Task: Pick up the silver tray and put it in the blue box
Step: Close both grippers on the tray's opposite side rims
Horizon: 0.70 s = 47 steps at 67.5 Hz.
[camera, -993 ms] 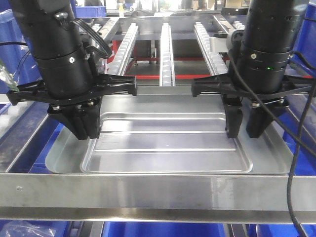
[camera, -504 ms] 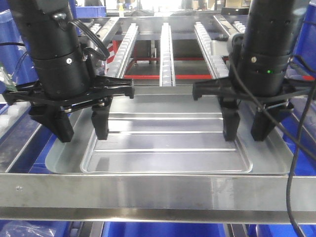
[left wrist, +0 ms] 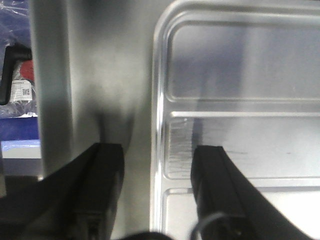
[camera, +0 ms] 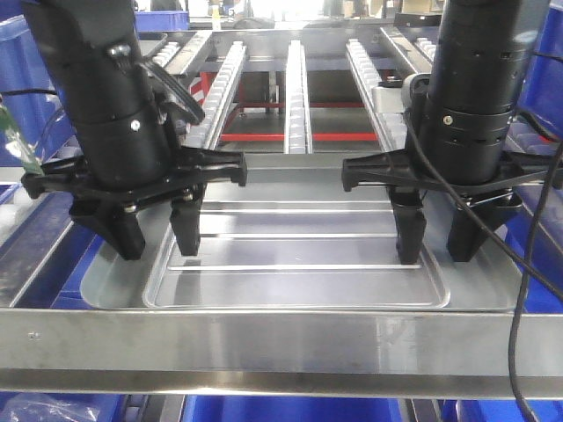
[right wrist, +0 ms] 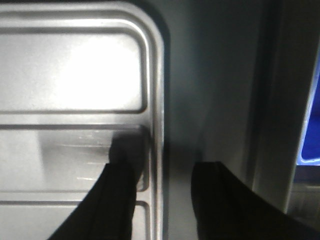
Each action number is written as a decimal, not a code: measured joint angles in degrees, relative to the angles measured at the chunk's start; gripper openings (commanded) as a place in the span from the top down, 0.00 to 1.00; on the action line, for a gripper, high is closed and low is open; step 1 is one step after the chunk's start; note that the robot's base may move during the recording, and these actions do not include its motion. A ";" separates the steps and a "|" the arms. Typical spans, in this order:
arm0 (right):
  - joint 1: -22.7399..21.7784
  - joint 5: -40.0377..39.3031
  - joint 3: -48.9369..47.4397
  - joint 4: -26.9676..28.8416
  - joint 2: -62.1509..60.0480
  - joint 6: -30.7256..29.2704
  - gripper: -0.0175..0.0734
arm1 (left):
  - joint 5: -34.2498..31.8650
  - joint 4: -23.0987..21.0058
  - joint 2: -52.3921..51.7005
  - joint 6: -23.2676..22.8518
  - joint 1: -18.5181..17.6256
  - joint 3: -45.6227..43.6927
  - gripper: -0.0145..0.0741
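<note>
Nearest the camera, at the bottom edge, a strip of the blue box (camera: 290, 409), mostly hidden. Just above it, a flat steel bar (camera: 281, 338) across the whole width.

Behind the bar, the silver tray (camera: 299, 281), lying flat inside a larger silver pan (camera: 110, 272), with two raised ribs running across its floor.

Over the tray's left end, the left hand (camera: 158, 246), fingers spread and straddling the rim. One finger outside over the pan floor, the other inside over the tray. From the left wrist camera, the rim passing between the two black fingers, with neither pressed against it.

Over the tray's right end, the right hand (camera: 435, 253), likewise spread. Inner finger low over the tray floor just beside the rim, outer finger over the pan. Cannot tell whether either fingertip is touching metal.

Tray ungripped, flat in the pan, not in the box.

Farther back, three roller rails (camera: 297, 97) running away from the pan, with a red bar (camera: 290, 136) beneath them.
</note>
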 measured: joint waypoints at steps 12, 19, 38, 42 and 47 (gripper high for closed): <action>0.00 -0.67 0.00 0.00 0.41 0.00 0.38 | 0.00 0.00 1.20 0.00 0.11 0.00 0.57; 0.00 -0.81 0.00 0.00 0.55 0.00 0.38 | -0.11 0.00 1.30 0.00 0.20 0.00 0.58; 0.00 -0.93 0.00 0.00 0.70 0.00 0.38 | -0.24 -0.33 1.39 0.00 0.20 -0.11 0.65; 0.00 -0.93 0.00 0.00 0.70 0.00 0.38 | -0.37 -0.44 1.39 0.00 0.20 -0.11 0.66; 0.00 -1.03 0.00 0.00 0.70 0.00 0.38 | -0.50 -0.56 1.39 0.00 0.20 -0.11 0.67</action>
